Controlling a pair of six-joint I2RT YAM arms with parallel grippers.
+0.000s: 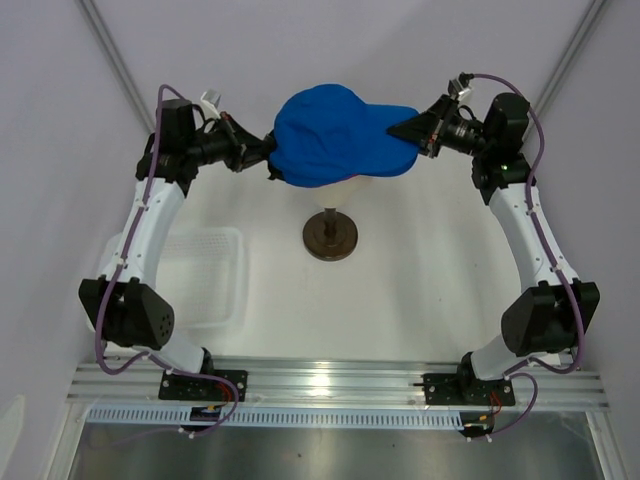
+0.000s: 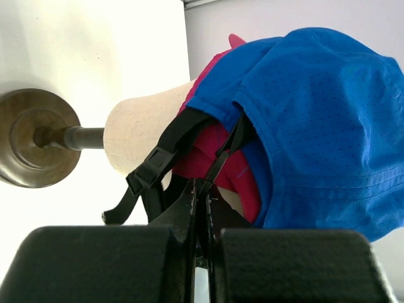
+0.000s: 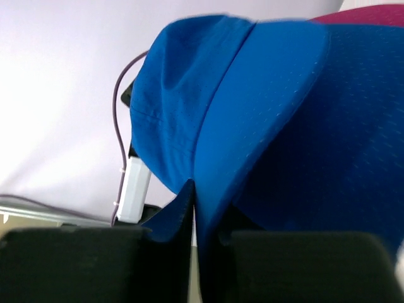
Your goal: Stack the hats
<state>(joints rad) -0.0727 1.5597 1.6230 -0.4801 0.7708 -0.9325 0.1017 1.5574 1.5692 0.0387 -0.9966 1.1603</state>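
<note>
A royal blue hat [image 1: 330, 135] sits over the cream mannequin head [image 1: 340, 190]. A magenta hat [image 2: 218, 151] shows underneath it, also seen as a magenta edge [image 3: 366, 14] in the right wrist view. My left gripper [image 1: 268, 150] is at the back of the hat, shut [image 2: 203, 189] on a thin black strap [image 2: 224, 154] that runs out from under the blue fabric [image 2: 322, 113]. My right gripper [image 1: 395, 130] is at the brim side. The blue brim [image 3: 252, 107] passes between its jaws [image 3: 202, 202], with only a thin slit of light beside it.
The head stands on a brown round base [image 1: 330, 237] at mid-table, also seen in the left wrist view [image 2: 28, 139]. A white mesh basket [image 1: 205, 275] lies at the left, near my left arm. Walls close in behind both grippers.
</note>
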